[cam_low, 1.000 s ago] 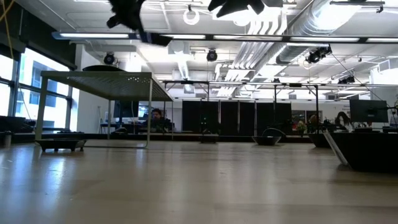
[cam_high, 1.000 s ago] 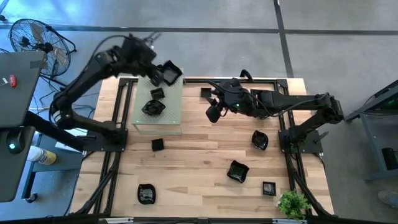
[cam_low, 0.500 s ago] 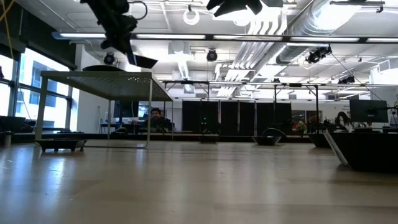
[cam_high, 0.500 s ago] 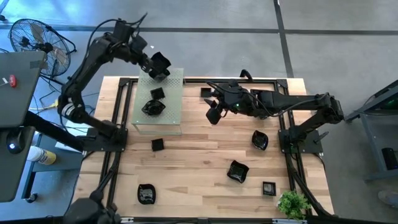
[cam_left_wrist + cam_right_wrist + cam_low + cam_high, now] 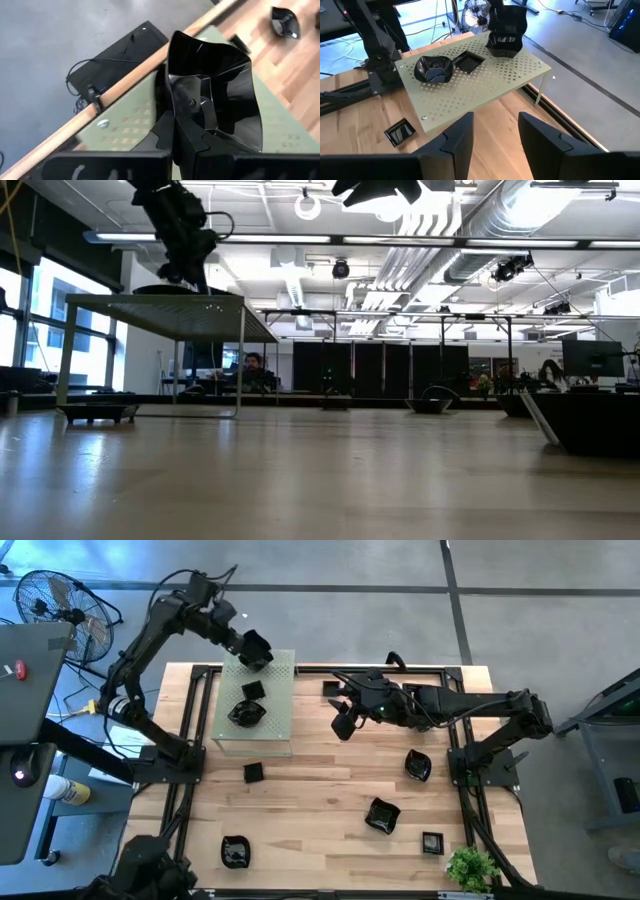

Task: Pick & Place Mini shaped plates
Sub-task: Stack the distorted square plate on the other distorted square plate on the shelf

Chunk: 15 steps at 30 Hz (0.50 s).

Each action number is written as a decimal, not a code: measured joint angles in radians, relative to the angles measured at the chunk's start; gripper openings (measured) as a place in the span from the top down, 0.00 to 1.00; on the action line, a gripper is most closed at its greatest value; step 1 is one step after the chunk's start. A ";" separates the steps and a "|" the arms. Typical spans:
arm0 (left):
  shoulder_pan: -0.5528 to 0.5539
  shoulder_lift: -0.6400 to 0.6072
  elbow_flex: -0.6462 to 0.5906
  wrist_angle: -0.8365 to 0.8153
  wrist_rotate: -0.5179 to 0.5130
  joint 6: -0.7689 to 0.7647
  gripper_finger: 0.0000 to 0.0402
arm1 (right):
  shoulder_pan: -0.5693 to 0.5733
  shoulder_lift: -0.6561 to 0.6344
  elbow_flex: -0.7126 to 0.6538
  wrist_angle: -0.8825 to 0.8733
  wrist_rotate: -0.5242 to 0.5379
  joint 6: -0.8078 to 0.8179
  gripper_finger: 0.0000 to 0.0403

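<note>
**Operator:** Where are my two arms, and what are the grippers doing?

**Describer:** Your left gripper is over the far corner of the pale green perforated board, which stands raised on legs at the far left of the wooden table. Its fingers are pressed together on the rim of a large wavy-rimmed black plate, which is tilted. In the right wrist view that held plate is low over the board's far corner; you cannot tell whether it touches. Your right gripper hangs above the table's middle, just beside the board, with its two fingers apart and nothing between them.

**Operator:** Where are the other plates?

**Describer:** Two already rest on the board: a tiny square plate and, nearer the front, a round wavy dish. On the bare table, a small square lies just in front of the board. A wavy plate sits near the front left edge. Another small square lies at the far edge, by the right arm. To the right are a curved dish, a larger wavy plate and a small square, the last near a small green plant at the front right corner.
</note>
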 joint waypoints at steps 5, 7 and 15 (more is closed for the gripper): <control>0.039 0.000 -0.038 0.000 0.051 0.017 1.00 | 0.000 0.000 0.000 0.000 0.000 -0.003 0.63; 0.038 0.001 -0.056 0.012 0.060 0.019 1.00 | 0.000 0.000 0.000 0.000 0.000 -0.004 0.63; 0.037 0.001 -0.090 0.072 0.083 0.019 1.00 | 0.000 0.000 0.000 0.001 0.000 -0.004 0.63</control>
